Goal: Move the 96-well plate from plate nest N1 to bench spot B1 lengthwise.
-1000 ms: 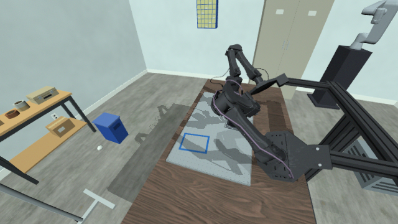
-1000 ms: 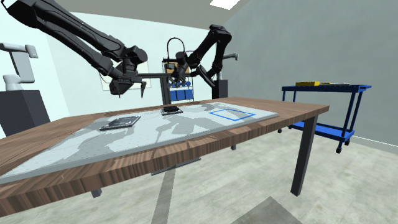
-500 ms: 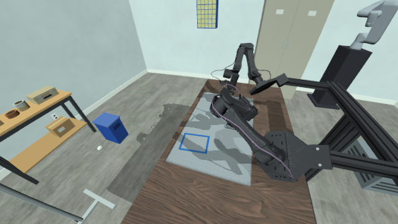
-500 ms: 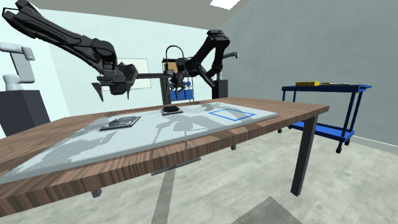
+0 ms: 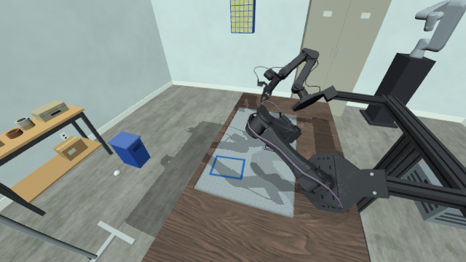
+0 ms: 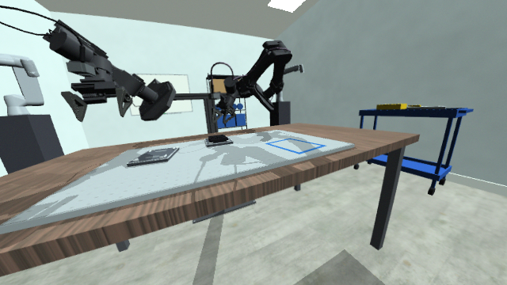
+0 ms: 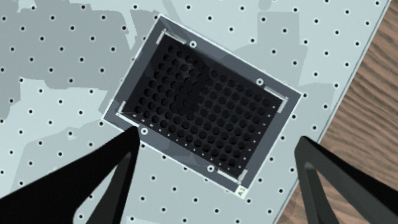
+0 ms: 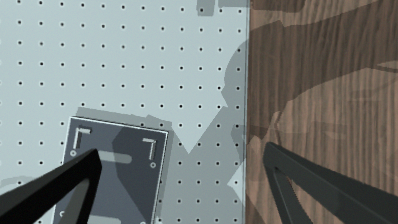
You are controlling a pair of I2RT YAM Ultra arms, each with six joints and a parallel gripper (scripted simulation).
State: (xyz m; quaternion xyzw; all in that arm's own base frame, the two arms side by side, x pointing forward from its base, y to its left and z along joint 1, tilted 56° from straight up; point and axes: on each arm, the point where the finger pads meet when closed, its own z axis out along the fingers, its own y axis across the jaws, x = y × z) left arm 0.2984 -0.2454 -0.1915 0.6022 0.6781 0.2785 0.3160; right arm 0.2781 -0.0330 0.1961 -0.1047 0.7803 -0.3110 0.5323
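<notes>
Your left fingers (image 6: 228, 116), nearer and apart, have the plate (image 6: 219, 138) (image 7: 220, 120) near the middle of the wrist view, lengthwise 10-to-4.

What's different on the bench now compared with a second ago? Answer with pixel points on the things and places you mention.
The right gripper (image 5: 264, 98) (image 6: 101, 117) (image 8: 184, 153) has swung away from the left arm, toward the picture's left in the exterior view. The left gripper (image 5: 269, 147) (image 6: 222, 122) (image 7: 217, 138) has come down slightly. Nothing was visibly grasped or released. The 96-well plate (image 6: 219, 138) (image 7: 220, 115) stayed in its nest (image 6: 222, 143) (image 7: 128, 85).
</notes>
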